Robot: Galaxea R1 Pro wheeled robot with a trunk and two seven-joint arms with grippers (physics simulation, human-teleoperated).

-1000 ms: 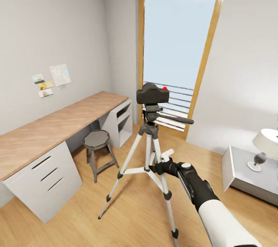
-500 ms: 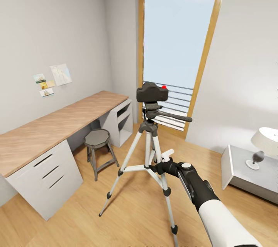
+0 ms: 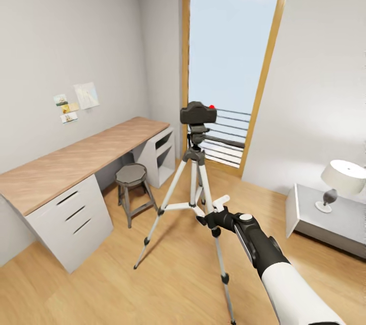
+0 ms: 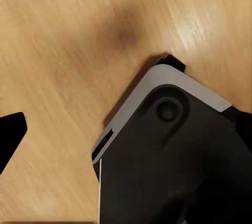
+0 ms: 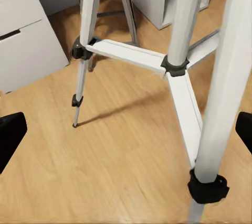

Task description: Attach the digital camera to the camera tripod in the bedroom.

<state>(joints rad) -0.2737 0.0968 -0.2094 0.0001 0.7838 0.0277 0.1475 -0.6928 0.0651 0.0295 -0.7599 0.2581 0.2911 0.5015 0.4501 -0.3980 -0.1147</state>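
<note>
- The small black boxy digital camera (image 3: pixel 197 112), with a red dot on its top, is sitting on the dark grey head of the tall silver-white camera tripod (image 3: pixel 194 186), in front of the tall wood-framed window (image 3: pixel 234 51) of the bedroom.
- The tripod is standing upright on the light wood plank floor (image 3: pixel 127 289) with its three legs spread, its long black pan handle pointing toward the window side.
- The right gripper (image 3: pixel 219 206) is reaching out on its black and white arm, hovering just beside the tripod's near leg; in the right wrist view (image 5: pixel 126 129) its dark fingertips are showing at both edges, spread wide with nothing between them but the tripod's legs (image 5: pixel 178 61) beyond.
- The left wrist view is looking down at the floor and a dark robot part (image 4: pixel 173 161); two dark fingertips are showing, one at each edge, so I can tell that claw is open.
- A short grey stool with an octagonal seat (image 3: pixel 131 174) is standing near the wood-topped white desk (image 3: pixel 66 172).
- A white table lamp (image 3: pixel 341 180) is resting on a grey low cabinet (image 3: pixel 305 213).
</note>
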